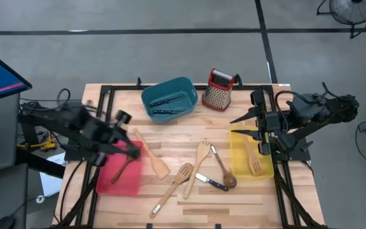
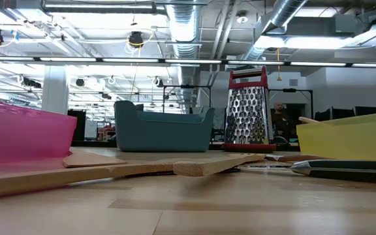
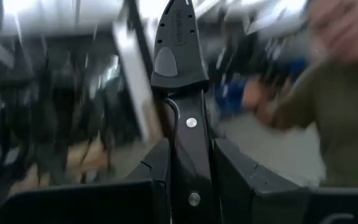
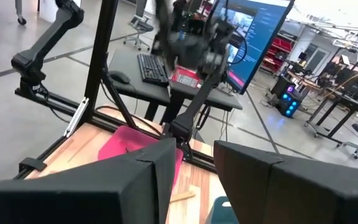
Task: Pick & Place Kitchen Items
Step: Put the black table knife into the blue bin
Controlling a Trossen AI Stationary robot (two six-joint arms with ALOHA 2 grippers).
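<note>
My left gripper (image 1: 134, 151) hangs blurred above the pink-red bin (image 1: 107, 181), shut on a black-handled knife (image 3: 180, 74). My right gripper (image 1: 234, 126) stands open above the yellow bin (image 1: 237, 159), nothing between its fingers (image 4: 197, 180). On the table lie a pale wooden spatula (image 1: 154, 160), a wooden fork (image 1: 200, 158), a wooden spoon (image 1: 182, 175) (image 1: 162, 200), a dark wooden spoon (image 1: 226, 175) and a second knife (image 1: 212, 183). A wooden fork (image 1: 256, 166) lies in the yellow bin, and a dark spoon (image 1: 123, 168) in the pink-red one. My left gripper pinches the knife's riveted black handle (image 3: 191, 162) between its two fingers. The knife lies along the fingers and sticks out past their tips. Its wider black end (image 3: 178, 43) points away from the wrist. It is lifted clear of bin and table.
A teal bin (image 1: 184, 86) holding black-handled knives (image 1: 169, 102) stands at the far middle, with a red-topped metal grater (image 1: 219, 90) to its right. A black frame runs along the table's edges. A blurred person's hand and olive sleeve (image 3: 334, 106) show in the left wrist view.
</note>
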